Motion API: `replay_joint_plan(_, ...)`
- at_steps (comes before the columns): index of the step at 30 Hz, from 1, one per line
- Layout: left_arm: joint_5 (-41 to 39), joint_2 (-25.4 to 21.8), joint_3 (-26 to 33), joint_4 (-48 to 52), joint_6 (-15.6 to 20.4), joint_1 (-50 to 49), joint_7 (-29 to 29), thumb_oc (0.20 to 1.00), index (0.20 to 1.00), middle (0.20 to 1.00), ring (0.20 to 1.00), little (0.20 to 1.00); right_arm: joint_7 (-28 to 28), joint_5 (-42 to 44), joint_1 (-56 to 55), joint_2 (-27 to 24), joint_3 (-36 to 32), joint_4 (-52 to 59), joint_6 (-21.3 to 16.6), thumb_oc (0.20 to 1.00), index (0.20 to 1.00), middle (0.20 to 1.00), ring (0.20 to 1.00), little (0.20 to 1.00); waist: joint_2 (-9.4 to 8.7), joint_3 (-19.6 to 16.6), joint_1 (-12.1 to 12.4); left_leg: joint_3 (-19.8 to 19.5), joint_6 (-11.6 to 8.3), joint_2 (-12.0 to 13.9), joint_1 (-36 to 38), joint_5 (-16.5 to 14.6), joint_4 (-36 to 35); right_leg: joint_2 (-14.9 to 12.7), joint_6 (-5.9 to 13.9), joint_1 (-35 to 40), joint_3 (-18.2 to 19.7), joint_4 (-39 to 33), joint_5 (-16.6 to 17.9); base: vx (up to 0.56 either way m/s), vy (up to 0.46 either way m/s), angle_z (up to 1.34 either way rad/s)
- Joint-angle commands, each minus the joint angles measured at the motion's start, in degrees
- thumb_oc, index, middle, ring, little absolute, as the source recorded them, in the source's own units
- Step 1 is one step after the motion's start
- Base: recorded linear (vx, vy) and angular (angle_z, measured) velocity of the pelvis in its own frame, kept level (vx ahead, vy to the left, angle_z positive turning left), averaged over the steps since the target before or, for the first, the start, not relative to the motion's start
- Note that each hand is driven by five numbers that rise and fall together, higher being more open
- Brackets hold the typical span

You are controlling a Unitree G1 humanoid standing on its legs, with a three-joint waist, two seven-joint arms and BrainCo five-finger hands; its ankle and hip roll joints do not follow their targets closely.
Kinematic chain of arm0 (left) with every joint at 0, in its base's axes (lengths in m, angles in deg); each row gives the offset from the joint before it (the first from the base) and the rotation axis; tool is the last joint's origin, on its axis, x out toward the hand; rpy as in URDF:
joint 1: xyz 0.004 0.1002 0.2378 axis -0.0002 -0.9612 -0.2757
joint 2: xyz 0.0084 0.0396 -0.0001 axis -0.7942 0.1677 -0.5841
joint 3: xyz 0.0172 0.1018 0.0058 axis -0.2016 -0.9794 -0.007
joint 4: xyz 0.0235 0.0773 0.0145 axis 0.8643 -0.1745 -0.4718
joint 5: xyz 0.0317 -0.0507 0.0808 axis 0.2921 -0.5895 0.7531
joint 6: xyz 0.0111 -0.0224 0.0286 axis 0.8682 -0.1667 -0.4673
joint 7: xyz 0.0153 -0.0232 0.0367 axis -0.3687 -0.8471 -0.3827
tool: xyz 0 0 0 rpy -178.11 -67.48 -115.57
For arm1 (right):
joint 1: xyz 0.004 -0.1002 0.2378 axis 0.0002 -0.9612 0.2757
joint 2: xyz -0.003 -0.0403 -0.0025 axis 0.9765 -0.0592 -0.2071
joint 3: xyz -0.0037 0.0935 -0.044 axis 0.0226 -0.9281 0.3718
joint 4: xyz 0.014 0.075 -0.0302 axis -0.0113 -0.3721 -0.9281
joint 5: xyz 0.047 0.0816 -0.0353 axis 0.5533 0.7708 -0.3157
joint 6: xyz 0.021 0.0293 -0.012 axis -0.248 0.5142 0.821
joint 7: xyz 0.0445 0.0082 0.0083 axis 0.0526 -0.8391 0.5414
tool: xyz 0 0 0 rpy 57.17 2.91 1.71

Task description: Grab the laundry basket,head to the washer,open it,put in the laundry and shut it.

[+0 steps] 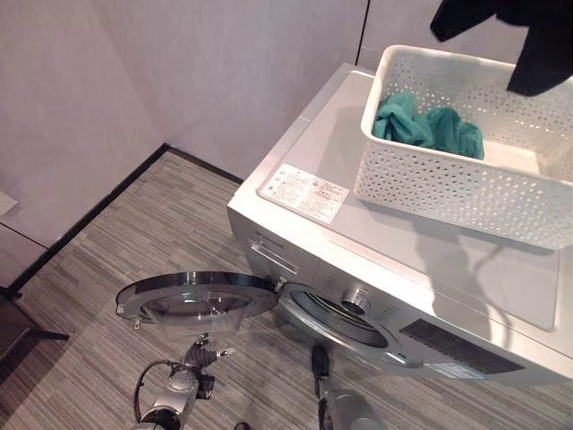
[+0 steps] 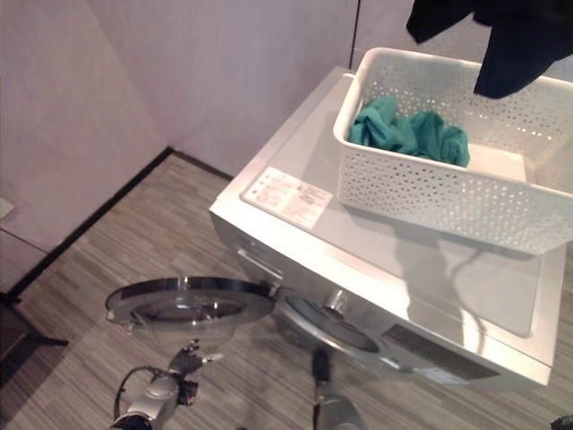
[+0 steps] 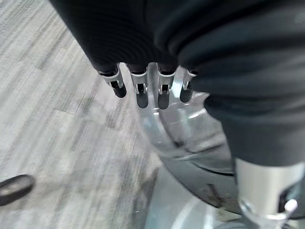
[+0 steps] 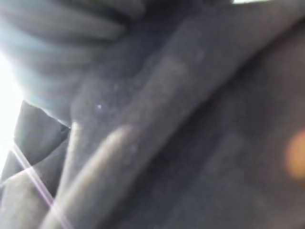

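Note:
A white perforated laundry basket (image 1: 448,188) stands on top of the silver washer (image 1: 421,260), with teal laundry (image 1: 430,125) lying in it. Above the basket's far right corner hangs a dark garment (image 1: 537,45). In the right wrist view this dark cloth (image 4: 190,119) lies right against my right hand, which is shut on it. The washer's round door (image 1: 197,300) is swung wide open to the left, baring the drum opening (image 1: 345,318). My left hand (image 1: 199,356) hangs open just below the door, its fingers (image 3: 143,90) just in front of the door's glass (image 3: 186,129).
The washer stands in a corner of pale walls with a black skirting line (image 1: 98,210). Grey striped floor (image 1: 107,269) stretches to the left of the open door. A dark piece of furniture (image 1: 18,327) sits at the left edge.

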Motion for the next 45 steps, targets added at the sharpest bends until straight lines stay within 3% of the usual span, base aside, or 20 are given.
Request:
replay_joint_plan(1, -1.64, -3.85, -3.57, 0.13, 2.07, -0.41, 1.64, 1.000, 1.000, 1.000, 1.000, 1.000, -6.06, -0.07, 8.03, 0.58, 0.79, -4.92, -3.32, 0.200, 0.200, 0.200, 0.200, 0.200, -4.61, -4.98, -0.32, -1.31, -0.08, 2.21, 1.66, 5.81, 2.45, -7.26, 7.23, -1.34, 5.66, 10.79, -9.84, 0.00, 0.000, 0.00)
replay_joint_plan(11, -1.95, -2.12, -3.57, -0.49, 1.35, 0.22, 2.50, 1.000, 1.000, 1.000, 1.000, 1.000, -10.27, -4.73, 12.20, -2.71, 2.98, -2.10, -1.24, 0.200, 0.200, 0.200, 0.200, 0.200, -4.98, -6.06, -2.38, -0.06, 0.78, 1.17, 3.32, 2.03, 2.77, -7.24, 7.93, -1.41, 7.39, 10.91, -9.22, -0.01, 0.035, -0.09)
replay_joint_plan(16, -1.67, -0.30, -1.61, -2.16, 0.93, -0.53, 2.54, 1.000, 1.000, 1.000, 1.000, 1.000, -12.51, -8.56, 0.50, -7.34, -7.48, 8.10, -0.90, 0.200, 0.200, 0.200, 0.200, 0.200, -4.21, -6.25, -4.27, 1.33, 1.72, 0.10, 5.01, -0.74, 2.35, -7.30, 8.62, -1.84, 9.14, 10.93, -8.29, -0.01, 0.058, -0.16)
replay_joint_plan(19, -1.44, -0.07, 0.59, -3.52, 0.70, -1.20, 2.75, 1.000, 1.000, 1.000, 1.000, 1.000, -14.08, -12.08, -9.92, -9.57, -17.36, 14.85, -0.50, 0.200, 0.200, 0.200, 0.200, 0.200, -4.04, -6.35, -5.90, 3.04, 2.52, -0.98, 6.28, -2.62, 2.38, -7.02, 9.42, -2.54, 11.12, 10.66, -7.25, -0.03, 0.074, -0.39)
replay_joint_plan(23, -1.61, -0.01, 2.50, -3.11, 0.64, -2.73, 2.76, 1.000, 1.000, 1.000, 1.000, 1.000, -14.42, -14.60, -21.02, -9.52, -26.99, 20.33, -0.02, 0.200, 0.200, 0.200, 0.200, 0.200, -3.97, -6.40, -6.96, 4.89, 3.29, -1.95, 7.50, -4.10, 2.32, -6.56, 10.37, -3.19, 13.08, 10.32, -6.31, -0.01, 0.050, -0.33)
replay_joint_plan(26, -2.01, 1.17, 6.21, -4.14, 0.49, -4.80, 2.22, 1.000, 1.000, 1.000, 1.000, 1.000, -13.99, -18.01, -42.88, -4.61, -43.79, 28.49, 0.18, 0.200, 0.200, 0.200, 0.200, 0.200, -3.37, -5.88, -9.82, 7.25, 4.81, -3.56, 9.03, -6.40, 3.17, -5.62, 11.59, -4.31, 16.41, 10.22, -4.81, -0.01, 0.058, -0.64)
replay_joint_plan(27, -1.95, 0.49, 5.77, -4.13, 0.51, -4.87, 2.21, 1.000, 1.000, 1.000, 1.000, 1.000, -13.84, -18.31, -46.41, -3.90, -47.18, 29.84, 0.42, 0.200, 0.200, 0.200, 0.200, 0.200, -4.08, -5.98, -9.21, 7.47, 4.85, -3.57, 9.12, -6.52, 3.23, -5.53, 11.63, -4.31, 16.61, 10.20, -4.77, 0.01, 0.066, -0.48)
replay_joint_plan(29, -1.69, 1.69, 7.32, -4.61, 0.34, -5.78, 1.62, 1.000, 1.000, 1.000, 1.000, 1.000, -12.76, -20.24, -58.98, 3.08, -54.66, 35.24, 0.21, 0.200, 0.200, 0.200, 0.200, 0.200, -3.23, -5.38, -10.90, 9.01, 5.91, -4.38, 10.14, -8.20, 3.88, -4.95, 12.37, -4.59, 17.98, 9.96, -4.37, 0.01, 0.054, -0.52)
replay_joint_plan(31, -1.65, 0.85, 6.47, -4.60, 0.37, -5.83, 1.59, 1.000, 1.000, 1.000, 1.000, 1.000, -12.43, -20.50, -62.63, 4.23, -58.15, 37.03, 0.60, 0.200, 0.200, 0.200, 0.200, 0.200, -4.39, -5.66, -9.83, 9.25, 5.78, -4.64, 9.99, -7.83, 3.88, -5.03, 12.28, -4.76, 18.36, 9.73, -3.84, -0.01, 0.016, -0.44)
replay_joint_plan(32, -1.38, 1.25, 7.39, -3.81, 0.64, -6.27, 1.40, 1.000, 1.000, 1.000, 1.000, 1.000, -11.76, -20.10, -70.07, 9.79, -61.27, 40.28, -0.21, 0.200, 0.200, 0.200, 0.200, 0.200, -3.65, -5.21, -10.82, 10.08, 6.37, -4.84, 10.39, -8.97, 4.55, -4.80, 12.89, -4.74, 18.79, 9.54, -3.67, 0.00, 0.042, -0.37)
replay_joint_plan(34, -0.87, 0.92, 7.40, -2.89, 0.82, -6.44, 1.27, 1.000, 1.000, 1.000, 1.000, 1.000, -10.72, -19.55, -76.29, 14.64, -64.30, 43.78, -0.66, 0.200, 0.200, 0.200, 0.200, 0.200, -3.76, -4.85, -11.13, 10.77, 6.68, -5.15, 10.42, -9.66, 5.47, -4.77, 13.18, -4.95, 19.42, 9.07, -2.99, -0.02, 0.033, -0.42)
replay_joint_plan(38, 0.95, -0.15, 7.33, 1.02, 1.58, -6.74, 1.56, 1.000, 1.000, 1.000, 1.000, 1.000, -7.52, -17.73, -83.79, 21.92, -64.91, 47.77, -1.67, 0.200, 0.200, 0.200, 0.200, 0.200, -4.06, -3.77, -11.95, 12.20, 7.24, -5.74, 9.87, -11.18, 7.86, -5.04, 13.34, -5.18, 20.04, 7.68, -1.66, -0.06, 0.003, -0.29)
replay_joint_plan(39, 1.46, -0.92, 7.56, 2.22, 1.78, -7.19, 1.51, 1.000, 1.000, 1.000, 1.000, 1.000, -5.22, -14.75, -87.20, 26.65, -63.43, 49.66, -2.74, 0.200, 0.200, 0.200, 0.200, 0.200, -4.34, -3.18, -12.16, 13.02, 7.59, -6.14, 9.45, -11.94, 9.17, -5.27, 13.34, -5.38, 20.16, 7.06, -1.01, -0.05, -0.010, -0.21)
replay_joint_plan(40, 1.47, -1.07, 7.54, 2.27, 1.77, -7.29, 1.49, 1.000, 1.000, 1.000, 1.000, 1.000, -5.16, -14.74, -87.38, 26.86, -63.51, 49.83, -2.71, 0.200, 0.200, 0.200, 0.200, 0.200, -4.49, -3.24, -12.12, 13.03, 7.60, -6.14, 9.40, -12.00, 9.30, -5.28, 13.34, -5.38, 20.19, 7.04, -0.98, -0.05, -0.007, -0.22)
replay_joint_plan(42, 1.64, -1.59, 8.67, 1.68, 1.53, -6.96, 1.59, 1.000, 1.000, 1.000, 1.000, 1.000, 0.27, -10.58, -93.06, 33.62, -58.27, 52.67, -2.86, 0.200, 0.200, 0.200, 0.200, 0.200, -5.19, -2.23, -12.50, 13.40, 7.70, -6.50, 8.75, -12.54, 11.10, -5.64, 13.34, -5.58, 20.62, 7.05, -0.51, -0.04, -0.016, -0.29)
replay_joint_plan(45, 1.94, -2.06, 9.07, 0.94, 1.54, -6.77, 1.77, 1.000, 1.000, 1.000, 1.000, 1.000, 2.84, -9.11, -95.63, 35.23, -56.54, 54.56, -2.77, 0.200, 0.200, 0.200, 0.200, 0.200, -5.80, -1.84, -12.76, 13.41, 7.58, -6.54, 8.42, -12.68, 12.00, -5.85, 13.34, -5.56, 20.78, 7.18, -0.33, -0.04, -0.016, -0.14)
